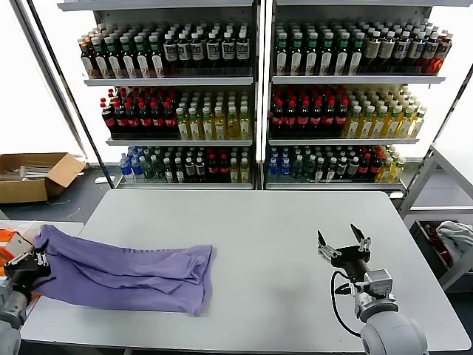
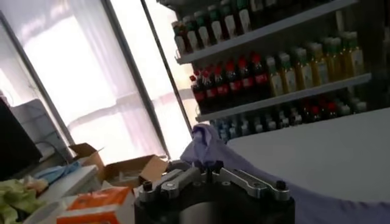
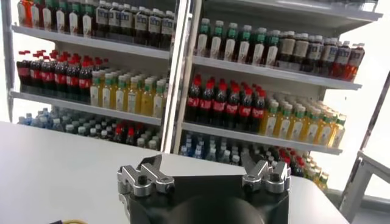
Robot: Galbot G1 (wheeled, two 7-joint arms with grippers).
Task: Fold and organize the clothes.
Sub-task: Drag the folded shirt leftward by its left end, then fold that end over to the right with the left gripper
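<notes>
Left gripper: you have it at the table's left edge, fingers pinched together on the end of the T-shirt; holding the cloth at its tip lets you drag or lift the whole length from one point.

T-shirt: it lies on the table as a long, folded lavender band, running from the left gripper toward the middle of the front half. It is already folded lengthwise, so I judge the folding is well under way.

Orange bag: it sits just off the table's left edge, beside your left gripper; mind it when you pull the cloth that way.

Right gripper: you hold it above the right half of the table, fingers spread wide and empty, well apart from the shirt. It looks parked there to leave the cloth room.

Shelves: bottle racks stand behind the table, out of your work.
</notes>
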